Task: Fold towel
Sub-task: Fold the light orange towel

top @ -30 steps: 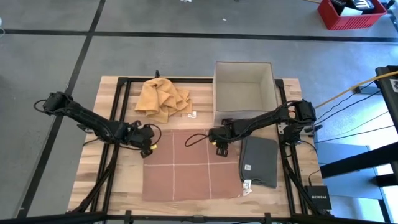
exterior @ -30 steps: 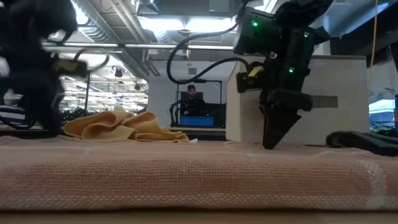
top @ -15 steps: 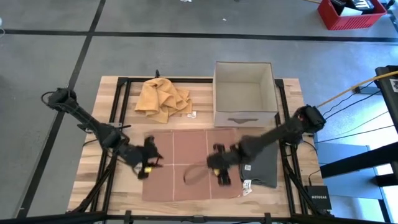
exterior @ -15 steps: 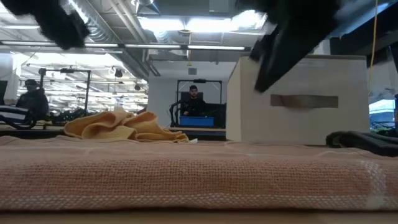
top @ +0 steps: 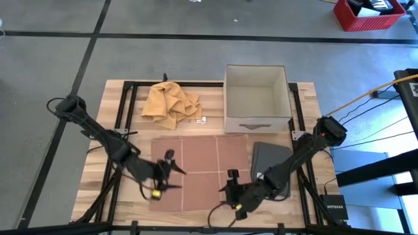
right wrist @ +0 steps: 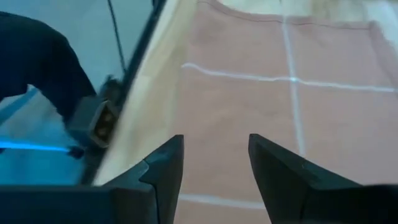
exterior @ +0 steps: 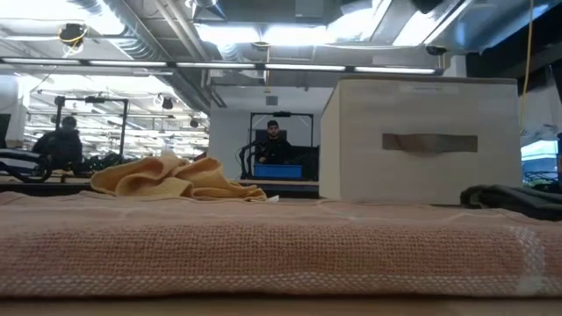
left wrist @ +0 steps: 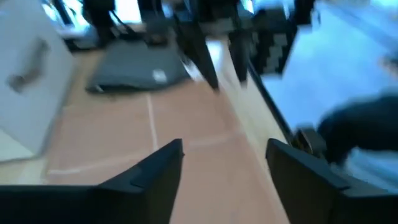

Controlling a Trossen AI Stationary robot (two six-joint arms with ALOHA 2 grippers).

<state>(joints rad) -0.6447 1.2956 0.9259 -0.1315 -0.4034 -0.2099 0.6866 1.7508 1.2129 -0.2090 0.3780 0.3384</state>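
A salmon-pink towel [top: 199, 171] with thin white lines lies spread flat on the wooden table [top: 124, 104]; it fills the foreground of the low view [exterior: 263, 250]. My left gripper [top: 174, 165] hovers open over the towel's near left part, pointing toward the table's right. My right gripper [top: 227, 184] hovers open over the near right part, pointing toward the table's left. Nothing is between either pair of fingers in the wrist views, left gripper [left wrist: 224, 168] and right gripper [right wrist: 214, 168]. Both look along the towel [right wrist: 249, 93].
A folded dark grey towel [top: 273, 170] lies right of the pink one. A crumpled yellow towel [top: 171, 104] sits at the far left and a white open box [top: 257, 98] at the far right. People stand in the room behind [exterior: 274, 145].
Both grippers have left the towel's far edge, risen, and swung toward the table's near edge, the left along the towel's left side, the right along its right. The towel lies flat as before.
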